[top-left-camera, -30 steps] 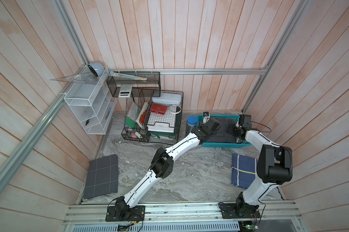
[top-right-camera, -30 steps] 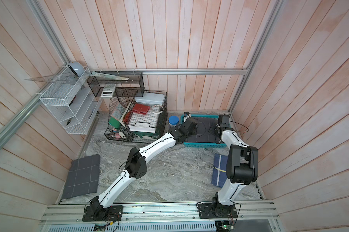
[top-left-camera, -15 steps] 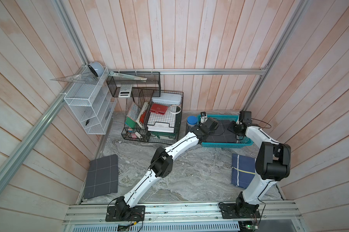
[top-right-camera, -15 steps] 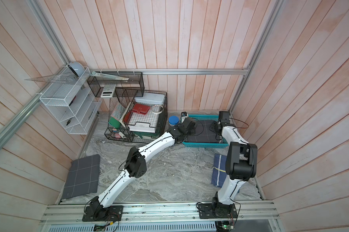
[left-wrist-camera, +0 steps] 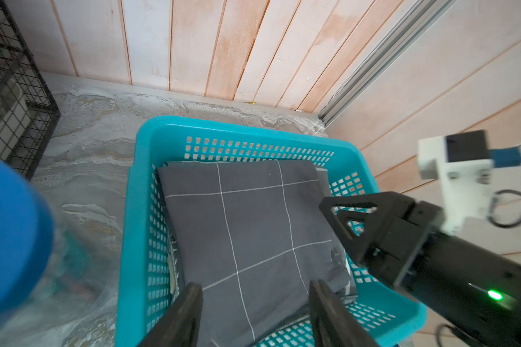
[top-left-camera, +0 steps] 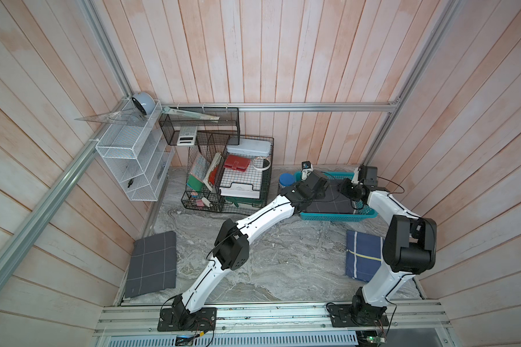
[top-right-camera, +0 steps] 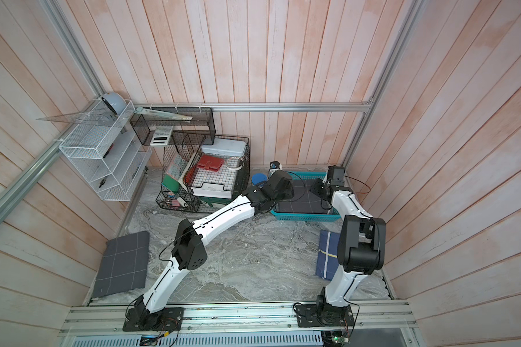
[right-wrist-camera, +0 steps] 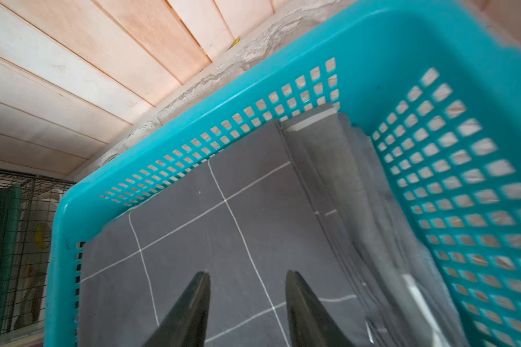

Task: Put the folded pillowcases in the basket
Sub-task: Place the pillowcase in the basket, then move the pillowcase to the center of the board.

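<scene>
Folded pillowcase (left-wrist-camera: 253,234) lies flat inside the basket (top-left-camera: 328,216), right of centre in both top views, close to the back wall. Left gripper (left-wrist-camera: 254,287) and right gripper (right-wrist-camera: 247,274) both hover over it, jaws apart, nothing between them. Reads as the let-go step; placement looks done. Next: lift both arms straight up, clear the rim, don't snag the cloth.

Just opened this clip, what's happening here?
A folded dark grey pillowcase with thin white grid lines lies inside the shallow teal plastic basket at the back of the grey marbled table. The left gripper and right gripper both hover open over the cloth, gripping nothing. The placing looks done.
</scene>
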`<state>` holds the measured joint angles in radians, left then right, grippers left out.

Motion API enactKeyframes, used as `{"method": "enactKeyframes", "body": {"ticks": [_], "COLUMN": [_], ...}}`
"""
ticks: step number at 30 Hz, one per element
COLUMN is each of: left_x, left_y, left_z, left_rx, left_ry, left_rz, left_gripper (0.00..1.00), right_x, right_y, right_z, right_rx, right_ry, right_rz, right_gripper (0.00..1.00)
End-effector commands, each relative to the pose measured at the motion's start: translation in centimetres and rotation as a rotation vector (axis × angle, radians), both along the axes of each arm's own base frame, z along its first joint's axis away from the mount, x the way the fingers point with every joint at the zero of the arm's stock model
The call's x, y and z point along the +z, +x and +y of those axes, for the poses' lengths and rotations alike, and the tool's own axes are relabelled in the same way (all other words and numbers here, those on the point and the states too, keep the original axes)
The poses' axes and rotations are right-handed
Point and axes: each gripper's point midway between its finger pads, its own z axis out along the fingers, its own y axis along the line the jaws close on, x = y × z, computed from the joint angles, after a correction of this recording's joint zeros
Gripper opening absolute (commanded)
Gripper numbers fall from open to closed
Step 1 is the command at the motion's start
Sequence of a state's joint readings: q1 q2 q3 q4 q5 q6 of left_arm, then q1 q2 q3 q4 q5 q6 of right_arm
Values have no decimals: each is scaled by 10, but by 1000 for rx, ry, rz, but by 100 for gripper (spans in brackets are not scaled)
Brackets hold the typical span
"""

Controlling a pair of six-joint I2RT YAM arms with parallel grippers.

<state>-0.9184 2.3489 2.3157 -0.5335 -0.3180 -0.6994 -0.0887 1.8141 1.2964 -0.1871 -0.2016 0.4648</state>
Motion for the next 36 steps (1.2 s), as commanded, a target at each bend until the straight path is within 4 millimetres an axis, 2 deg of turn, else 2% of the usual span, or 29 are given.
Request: {"method": "enactKeyframes", "body": {"ticks": [1, 5, 7, 9, 12, 14, 16, 20, 24, 27, 31, 36], "left_x": [24, 23, 21, 16, 6, 2, -12, -16, -23, -33, -55, -77], "left_y": [-8, -23, -31, -35, -41, -46, -53, -75, -101, -119, -151, -176], "left_z": [10, 35, 57, 82, 122, 150, 182, 244, 314, 366, 444, 500], "left_rx": [-12, 1, 36, 81, 136, 175, 224, 322, 450, 554, 777, 940], "left_ry": [-31, -31, -22, -22, -45, -46, -12, 38, 108, 129, 182, 206], "left_rz": [-35, -38, -37, -20, 18, 34, 59, 67, 83, 114, 199, 279], "left_gripper": [64, 70, 73, 75, 77, 77, 78, 84, 92, 93, 94, 94], "right_x": [-15, -41, -52, -54, -39, -25, -11, 7, 23, 36, 47, 49], "right_y": [17, 21, 16, 11, 5, 2, -3, -18, -42, -63, -93, -131], "right_z": [3, -17, -30, -38, -38, -31, -23, -5, 16, 37, 63, 96], "right_rx": [2, -67, -104, -125, -126, -115, -100, -63, -26, 15, 80, 161], "right_ry": [65, 87, 98, 104, 104, 124, 131, 137, 150, 126, 58, 30], "right_rz": [2, 69, 102, 105, 68, 37, 7, -34, -82, -114, -127, -137], "right_gripper": [47, 47, 47, 47, 48, 48, 50, 55, 62, 68, 75, 77]}}
